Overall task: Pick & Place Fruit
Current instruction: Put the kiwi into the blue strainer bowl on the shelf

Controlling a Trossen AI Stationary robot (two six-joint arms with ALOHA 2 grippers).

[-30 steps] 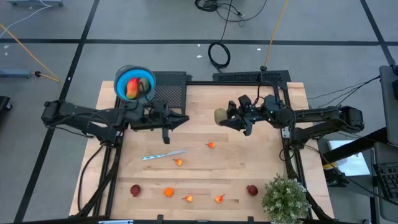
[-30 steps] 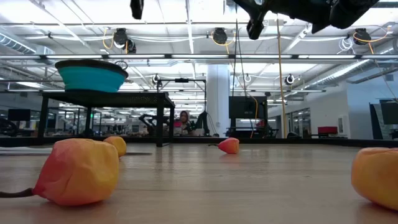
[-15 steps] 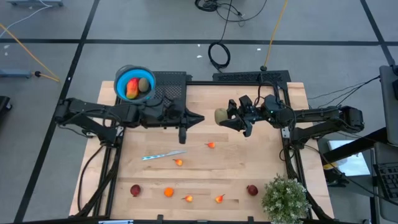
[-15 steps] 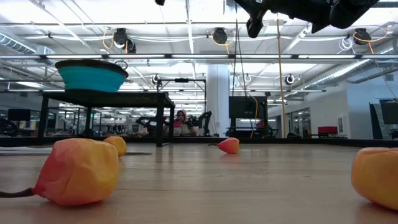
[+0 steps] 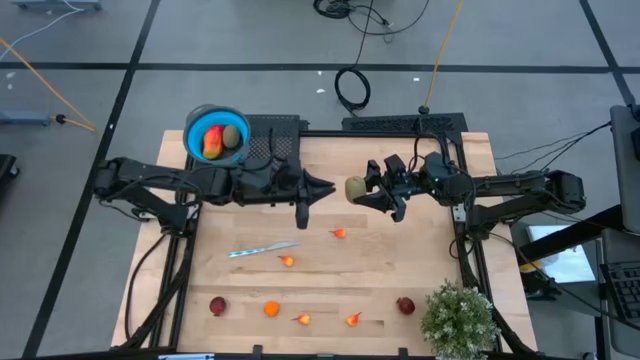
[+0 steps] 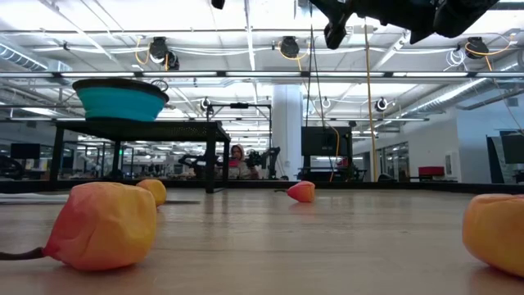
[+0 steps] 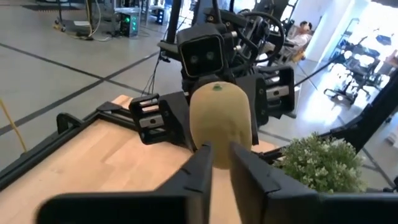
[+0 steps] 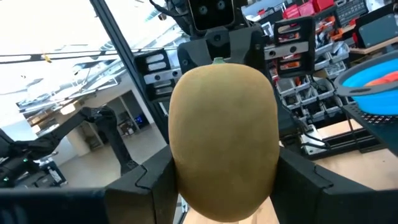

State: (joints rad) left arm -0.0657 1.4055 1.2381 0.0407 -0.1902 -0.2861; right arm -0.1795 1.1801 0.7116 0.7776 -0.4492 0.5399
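Observation:
My right gripper (image 5: 364, 189) hangs over the far middle of the table, shut on a brown oval kiwi (image 5: 354, 187). My left gripper (image 7: 221, 160) points level at that kiwi (image 7: 221, 118) from the table's left and stops just short of it. Its fingers stand a narrow gap apart with nothing between them. Small orange fruit (image 5: 340, 233) (image 5: 288, 261) (image 5: 271, 309) and dark red ones (image 5: 217, 306) (image 5: 405, 305) lie on the wooden table. The blue bowl (image 5: 196, 124) at the far left holds an orange-red fruit (image 5: 211, 142) and a kiwi (image 5: 232, 137). My right gripper pinches the kiwi by its two long sides (image 8: 180, 155) between its two fingers (image 8: 152, 183). The fingers come nearly level from the table's right. The kiwi is lifted clear of the table, its free end toward my left gripper.
A slim silver knife (image 5: 262, 249) lies on the table left of the middle. A potted plant (image 5: 460, 320) stands at the near right corner. The bowl rests on a black stand (image 6: 135, 127) beyond the table's far left corner. More orange fruit (image 5: 303, 319) (image 5: 353, 320) lies near the front edge.
My left gripper has gone toward the table's right edge and somewhat upward, closing in on the kiwi that my right gripper holds. My right gripper and the kiwi have stayed in place.

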